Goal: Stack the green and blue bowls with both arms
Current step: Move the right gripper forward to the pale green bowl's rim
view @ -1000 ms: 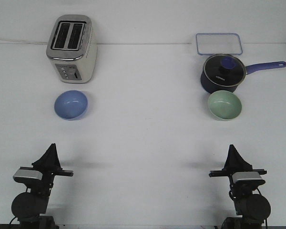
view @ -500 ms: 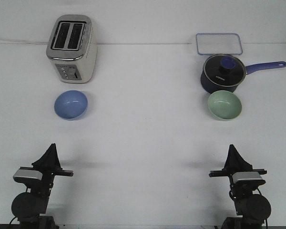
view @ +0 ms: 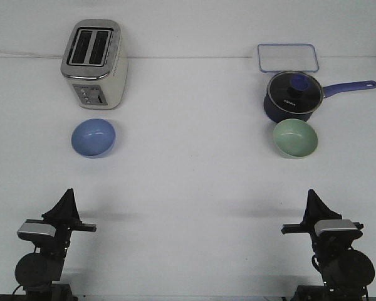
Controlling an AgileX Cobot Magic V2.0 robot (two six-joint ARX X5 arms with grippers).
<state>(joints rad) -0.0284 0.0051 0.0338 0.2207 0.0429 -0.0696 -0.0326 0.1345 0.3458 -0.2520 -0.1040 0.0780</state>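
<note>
Front view: the light periwinkle-blue round matte bowl sits just before the cream two-slot toaster; the pale sage-green round bowl sits beside the navy glass-lidded saucepan. Black left gripper and right gripper hover well short, tips together, holding nothing.

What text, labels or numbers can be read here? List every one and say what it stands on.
White lettering on the glass lid of the saucepan: there, but too blurred to read with confidence.
Small marks beside the buttons on the toaster front panel: too small to read.
Blue bowl, green bowl, clear container: no text visible.
</note>
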